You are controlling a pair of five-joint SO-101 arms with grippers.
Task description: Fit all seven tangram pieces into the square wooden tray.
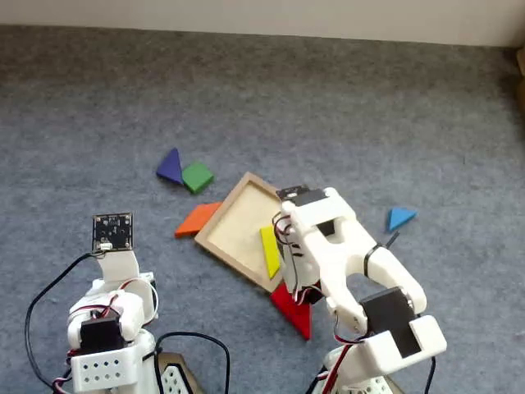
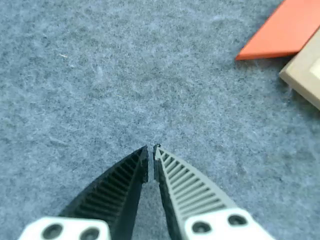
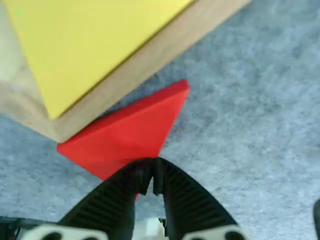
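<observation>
Right hand [image 3: 152,175] is closed, tips together above the red triangle [image 3: 130,135], holding nothing. That triangle lies on the table [image 3: 250,125] against the wooden tray [image 3: 150,55] corner; a yellow piece [image 3: 85,45] lies inside. Left hand [image 2: 151,150] is closed above the table.

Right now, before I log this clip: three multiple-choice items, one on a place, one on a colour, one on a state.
1. Where does the red triangle lie?
A on the carpet beside the tray
B inside the tray
C lifted off the table

2. What colour is the piece inside the tray?
A orange
B yellow
C green

3. How do the left arm's jaws stand?
A wide open
B shut on a piece
C shut, empty

Key:
1 A: it lies outside the tray's rim.
2 B: the yellow piece rests on the tray floor.
3 C: the tips meet over bare carpet.
</observation>
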